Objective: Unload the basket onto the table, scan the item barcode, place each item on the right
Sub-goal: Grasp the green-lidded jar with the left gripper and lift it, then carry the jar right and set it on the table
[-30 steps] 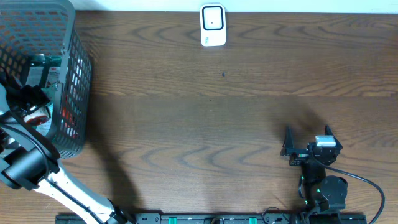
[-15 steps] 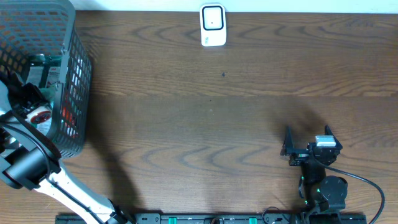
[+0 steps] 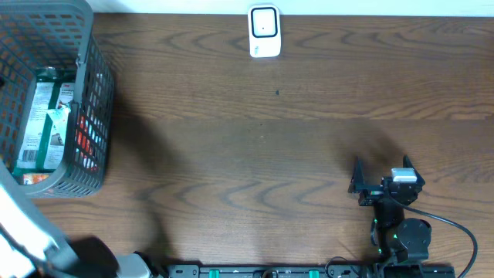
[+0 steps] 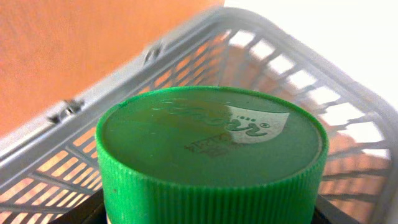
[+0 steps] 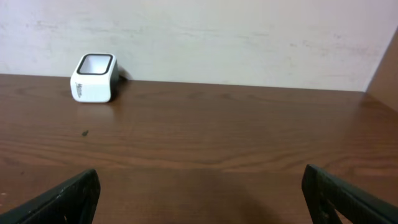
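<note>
Scanning is not yet done. Overhead: scanner [image 3: 264, 32] stands at the far edge with nothing before it; basket [image 3: 94, 100] at left holds packs [image 3: 42, 123]; right pincer [image 3: 382, 174] rests gaping and empty, well apart from both. Left wrist: green-capped bottle [image 4: 211, 143] hangs above the basket, apparently clasped by left pincer [image 4: 211, 214], seen only as 2 dark slivers. Right wrist: scanner far off, no item near. Remaining: carry the bottle over and show its barcode.

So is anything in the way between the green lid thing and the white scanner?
Nothing visible. Between the basket and the scanner the table is bare wood. The green-lidded item itself is out of the overhead view.
</note>
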`<state>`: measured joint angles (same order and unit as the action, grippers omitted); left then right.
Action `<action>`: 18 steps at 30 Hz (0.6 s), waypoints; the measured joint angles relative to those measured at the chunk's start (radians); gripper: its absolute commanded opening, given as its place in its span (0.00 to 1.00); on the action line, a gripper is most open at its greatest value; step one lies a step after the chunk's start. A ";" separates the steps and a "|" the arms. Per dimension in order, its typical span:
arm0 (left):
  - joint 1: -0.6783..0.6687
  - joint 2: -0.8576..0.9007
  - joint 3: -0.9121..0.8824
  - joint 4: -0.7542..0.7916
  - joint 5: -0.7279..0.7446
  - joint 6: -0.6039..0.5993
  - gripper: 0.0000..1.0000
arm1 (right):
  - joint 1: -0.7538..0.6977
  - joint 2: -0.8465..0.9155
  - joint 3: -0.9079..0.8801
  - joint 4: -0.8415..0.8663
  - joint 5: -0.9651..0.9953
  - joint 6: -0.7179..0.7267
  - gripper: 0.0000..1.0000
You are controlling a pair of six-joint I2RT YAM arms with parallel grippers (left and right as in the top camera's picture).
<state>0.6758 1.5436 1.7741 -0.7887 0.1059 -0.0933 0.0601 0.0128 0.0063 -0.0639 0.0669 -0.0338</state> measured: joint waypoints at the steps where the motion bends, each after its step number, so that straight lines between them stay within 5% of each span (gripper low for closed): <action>1: -0.017 -0.043 0.000 0.001 0.000 -0.012 0.53 | 0.000 0.000 0.000 0.000 0.000 0.000 0.99; 9: -0.336 -0.275 0.000 -0.143 0.010 -0.077 0.54 | 0.000 0.000 0.000 0.000 0.000 0.000 0.99; 18: -0.832 -0.246 -0.051 -0.292 0.014 -0.196 0.54 | 0.000 0.000 0.000 0.000 0.000 0.000 0.99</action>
<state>-0.1558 1.2976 1.7226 -1.0809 0.1204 -0.2897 0.0601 0.0128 0.0063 -0.0643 0.0666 -0.0338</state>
